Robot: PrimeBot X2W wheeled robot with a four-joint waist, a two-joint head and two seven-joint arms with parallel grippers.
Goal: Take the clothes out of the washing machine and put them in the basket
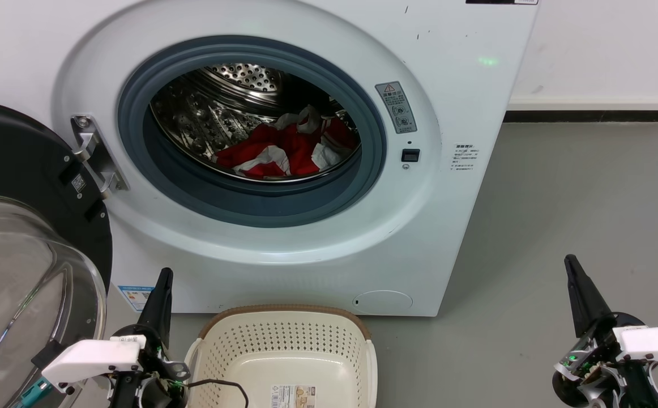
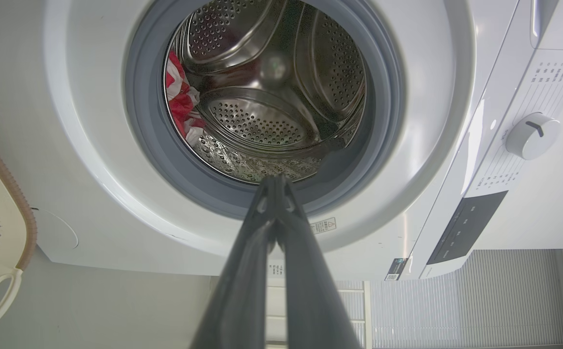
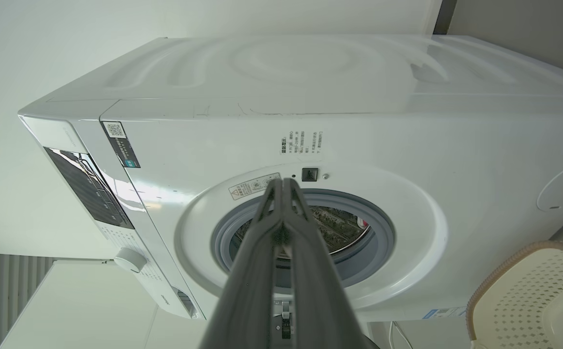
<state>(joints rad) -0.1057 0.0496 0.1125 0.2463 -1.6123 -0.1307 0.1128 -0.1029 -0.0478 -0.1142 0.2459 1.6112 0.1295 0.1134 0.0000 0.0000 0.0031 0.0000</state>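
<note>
The white washing machine (image 1: 283,249) stands with its door swung open. Red clothes (image 1: 283,148) with white trim lie in the bottom of the steel drum; a piece of the clothes (image 2: 180,104) shows at the drum's left in the left wrist view. The cream basket (image 1: 283,340) with a brown rim sits on the floor just before the machine, nothing inside it. My left gripper (image 1: 162,277) is shut, low beside the basket's left. My right gripper (image 1: 570,262) is shut over the floor at the right. Both hold nothing.
The black-rimmed glass door (image 1: 23,249) hangs open at the left, close to my left arm. Grey floor (image 1: 578,187) stretches to the machine's right. A white wall with a dark skirting (image 1: 589,116) runs behind.
</note>
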